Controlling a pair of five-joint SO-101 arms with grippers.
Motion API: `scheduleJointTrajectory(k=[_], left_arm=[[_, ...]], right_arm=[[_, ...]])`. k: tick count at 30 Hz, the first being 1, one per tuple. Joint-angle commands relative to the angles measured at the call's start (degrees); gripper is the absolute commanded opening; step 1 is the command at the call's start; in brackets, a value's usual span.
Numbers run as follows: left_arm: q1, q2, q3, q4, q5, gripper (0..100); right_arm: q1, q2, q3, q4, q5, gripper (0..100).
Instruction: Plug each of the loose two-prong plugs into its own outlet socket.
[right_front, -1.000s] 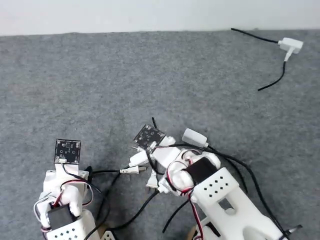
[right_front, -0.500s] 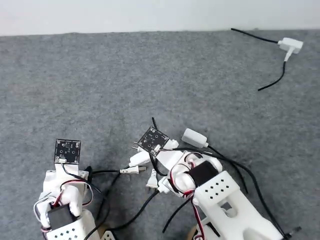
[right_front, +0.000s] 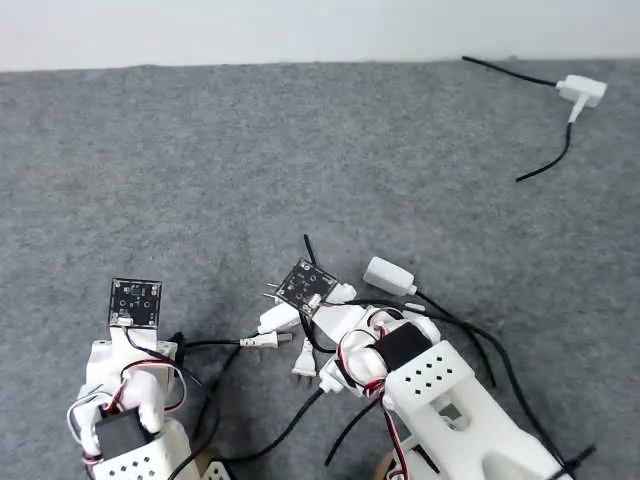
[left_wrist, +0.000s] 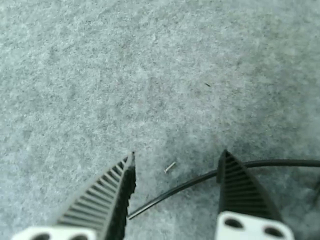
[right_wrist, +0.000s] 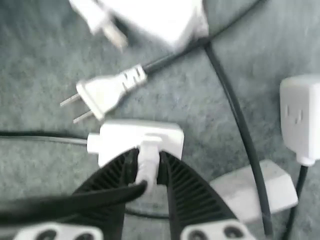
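White arms (right_front: 452, 398), black ribbed fingers (left_wrist: 108, 201), red wiring (right_front: 343, 352)

**A:** What can't you make out from the high view?

**B:** The wrist camera board (right_front: 305, 285) covers the right arm's hand, and both arms run off the lower edge.

**A:** And up close?

**B:** The right hand (right_wrist: 147, 155) pinches a narrow tab of a white connector (right_wrist: 135, 140). I can't tell whether it's a plug or a socket. An outlet block (right_wrist: 300, 117) is cut by the frame edge, and another white body (right_wrist: 155, 17) is blurred. Near the left hand (left_wrist: 178, 154), a black cable (left_wrist: 200, 179) leaves the frame, and a pale sliver (left_wrist: 170, 167) on the carpet is too small to name.
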Motion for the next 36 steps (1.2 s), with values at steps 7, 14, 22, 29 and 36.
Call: scheduleJointTrajectory(k=[7, 14, 22, 29, 36], left_arm=[[-0.4, -0.2, -0.6, -1.5, -0.4, 25], [-0.4, -0.2, -0.6, -1.4, -0.4, 25], [-0.4, -0.4, -0.6, -0.8, -0.4, 25], [-0.5, -0.4, -0.6, -0.9, -0.4, 25], [-0.5, -0.4, -0.6, -1.1, -0.4, 25]], right_arm=[[0.3, -0.3, 0.9, -1.8, 1.1, 0.9], [0.3, -0.2, 6.6, -7.5, 1.1, 0.9], [0.3, -0.2, 10.8, -10.2, 1.1, 0.8], [0.4, -0.2, 12.0, -10.2, 1.1, 0.8], [0.7, -0.3, 13.9, -9.8, 5.5, 0.8]])
